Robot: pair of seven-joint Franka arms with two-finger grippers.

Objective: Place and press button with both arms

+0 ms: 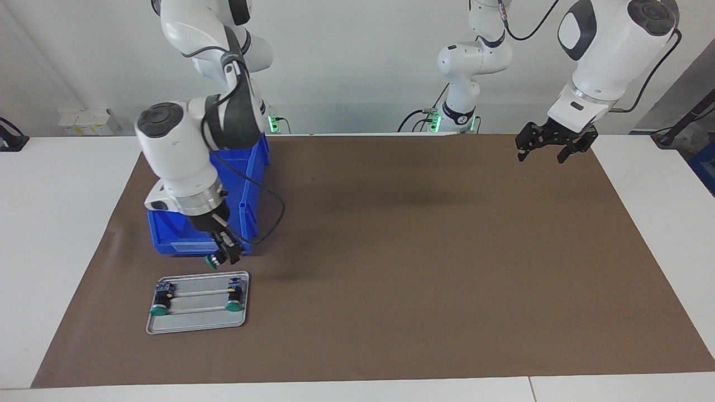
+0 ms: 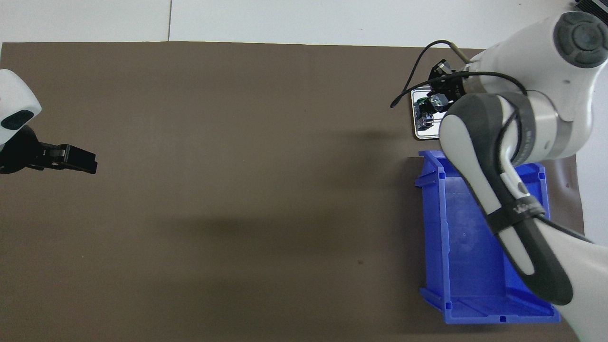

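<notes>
Facing view: right gripper [image 1: 226, 255] clamped on the button [image 1: 215, 259], green cap w/ dark body, in air over mat between blue bin [image 1: 246, 184] and tray [image 1: 195, 325]. 2 more buttons on tray, near mat corner at right arm's end. Left gripper [image 1: 550, 149] spread wide, holds nothing, waits over mat edge.

Overhead view: the button [image 2: 433, 101] mostly hidden under right wrist, over tray [image 2: 414, 133].

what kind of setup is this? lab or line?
Likely a robotics lab bench: two white jointed robot arms at a table under brown paper, a blue plastic bin, a small metal tray of green-capped push-buttons.
</notes>
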